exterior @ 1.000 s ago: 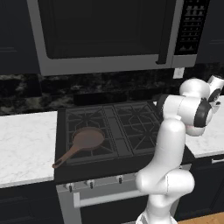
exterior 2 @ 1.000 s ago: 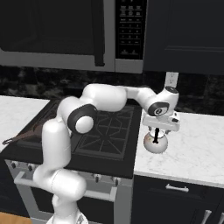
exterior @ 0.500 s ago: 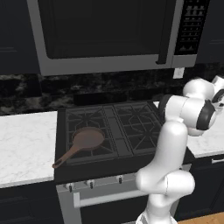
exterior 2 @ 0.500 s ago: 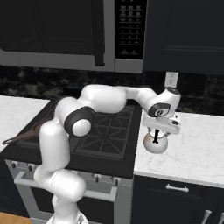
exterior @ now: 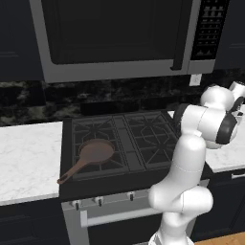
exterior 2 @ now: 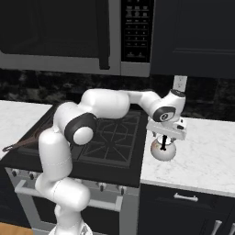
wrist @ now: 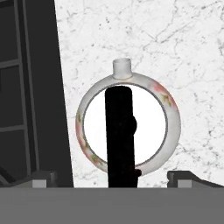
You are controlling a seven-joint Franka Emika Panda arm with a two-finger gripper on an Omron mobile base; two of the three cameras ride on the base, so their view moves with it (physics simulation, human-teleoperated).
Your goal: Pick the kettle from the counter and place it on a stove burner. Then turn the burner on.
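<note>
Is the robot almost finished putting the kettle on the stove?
Not yet. Nothing is finished: the kettle sits on the counter beside the stove. The gripper hangs open right above its black handle, lined up to grab. Lifting it onto a stove burner and turning that on remain.

The gripper (exterior 2: 163, 143) has shifted a touch to the left over the kettle in the right base view.
</note>
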